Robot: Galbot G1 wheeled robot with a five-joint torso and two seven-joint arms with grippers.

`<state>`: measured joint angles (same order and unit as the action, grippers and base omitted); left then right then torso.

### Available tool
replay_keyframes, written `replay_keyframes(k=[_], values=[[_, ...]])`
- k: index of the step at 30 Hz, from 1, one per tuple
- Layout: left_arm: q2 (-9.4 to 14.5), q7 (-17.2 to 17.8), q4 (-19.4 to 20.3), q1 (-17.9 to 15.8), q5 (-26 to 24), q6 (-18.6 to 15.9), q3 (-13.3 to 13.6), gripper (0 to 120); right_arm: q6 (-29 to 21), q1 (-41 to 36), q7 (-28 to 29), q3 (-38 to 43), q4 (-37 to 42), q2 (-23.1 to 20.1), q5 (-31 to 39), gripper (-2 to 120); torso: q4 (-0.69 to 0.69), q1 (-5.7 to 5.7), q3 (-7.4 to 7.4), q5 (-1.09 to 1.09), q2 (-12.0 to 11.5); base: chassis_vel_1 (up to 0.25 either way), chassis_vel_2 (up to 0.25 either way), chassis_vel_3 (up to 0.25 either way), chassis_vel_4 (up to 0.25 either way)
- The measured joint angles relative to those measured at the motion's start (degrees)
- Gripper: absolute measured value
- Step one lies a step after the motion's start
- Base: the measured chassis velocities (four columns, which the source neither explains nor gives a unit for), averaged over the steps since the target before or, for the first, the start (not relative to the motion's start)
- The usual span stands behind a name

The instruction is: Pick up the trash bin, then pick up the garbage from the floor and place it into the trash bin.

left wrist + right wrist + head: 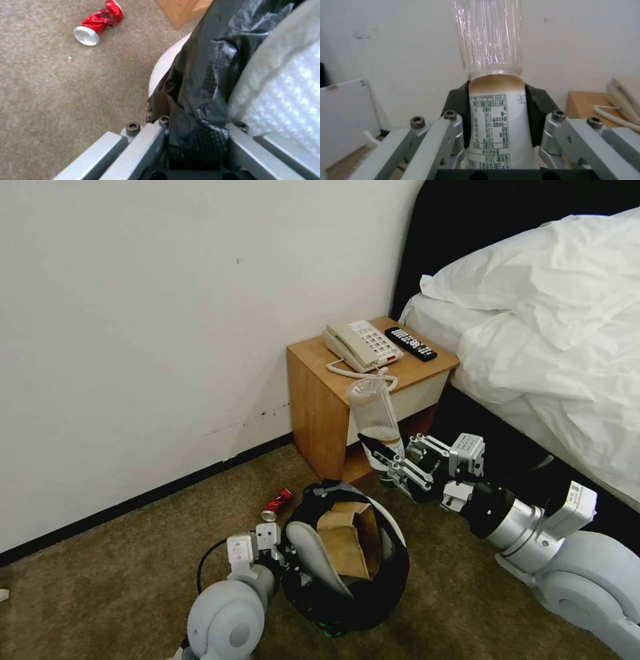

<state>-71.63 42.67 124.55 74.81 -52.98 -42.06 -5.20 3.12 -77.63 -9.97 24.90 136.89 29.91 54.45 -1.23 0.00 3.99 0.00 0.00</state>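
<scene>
Right gripper (389, 459) is clamping a clear plastic bottle (375, 415) above the trash bin (347, 560), while left gripper (196, 140) is pinching the bin's rim.

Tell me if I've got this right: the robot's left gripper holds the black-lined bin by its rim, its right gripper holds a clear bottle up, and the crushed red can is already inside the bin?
Not quite. The crushed red can lies on the carpet beside the trash bin, as the head view shows. The rest stands: the left gripper clamps the bin's rim, and the right gripper holds the clear bottle up.
</scene>
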Motion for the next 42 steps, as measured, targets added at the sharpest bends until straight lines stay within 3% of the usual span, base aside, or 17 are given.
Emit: replay_keyframes(k=[16, 28, 42], values=[[-3.3, 1.3, -4.5, -7.0, -1.3, 0.6, 3.0, 0, -0.4, -2.4, -2.4, -2.2, 1.5, -1.2, 1.3, 29, 0.0, 0.0, 0.0, 0.0, 0.0, 0.0, 0.0, 0.0, 0.0], [-5.8, 1.5, -4.7, -7.0, -0.7, 0.5, 2.7, 0, -1.2, -3.2, -2.8, -4.8, 2.0, -1.1, 0.6, 29, 0.0, 0.0, -0.01, 0.0, 0.0, 0.0, 0.0, 0.0, 0.0], [-5.8, 1.5, -2.7, -5.7, -0.7, 0.4, 1.3, 0, -0.8, -3.5, -3.0, -7.7, -1.4, 0.5, -1.9, 29, 0.0, 0.0, -0.01, -0.01, 0.0, 0.0, 0.0, 0.0, 0.0]])
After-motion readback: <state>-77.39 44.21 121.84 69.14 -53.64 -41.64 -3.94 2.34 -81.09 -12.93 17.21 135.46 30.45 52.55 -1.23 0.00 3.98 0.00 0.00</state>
